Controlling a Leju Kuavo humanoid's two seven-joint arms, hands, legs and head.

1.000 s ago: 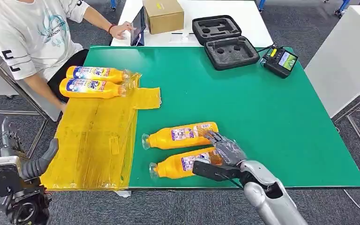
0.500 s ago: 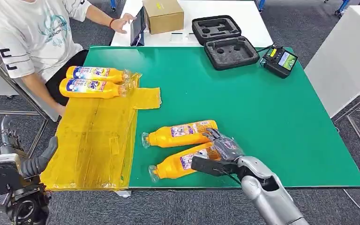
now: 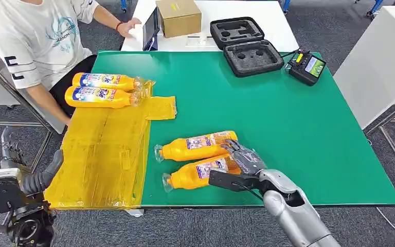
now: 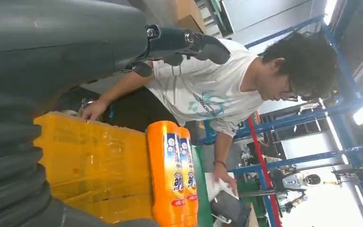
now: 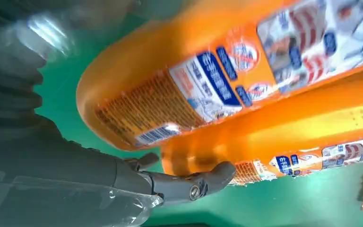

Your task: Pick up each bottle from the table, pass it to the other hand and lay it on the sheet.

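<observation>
Bottle (image 3: 198,173) lengthwise, cap leftward

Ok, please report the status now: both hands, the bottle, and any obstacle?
Right hand grips near orange plastic bottle. Left hand open, beside yellow sheet. Second orange bottle lies touching the gripped one.

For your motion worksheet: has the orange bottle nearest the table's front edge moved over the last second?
Yes. The near bottle, gripped by the right hand, has shifted away from the table's front edge, towards the other bottle.
</observation>
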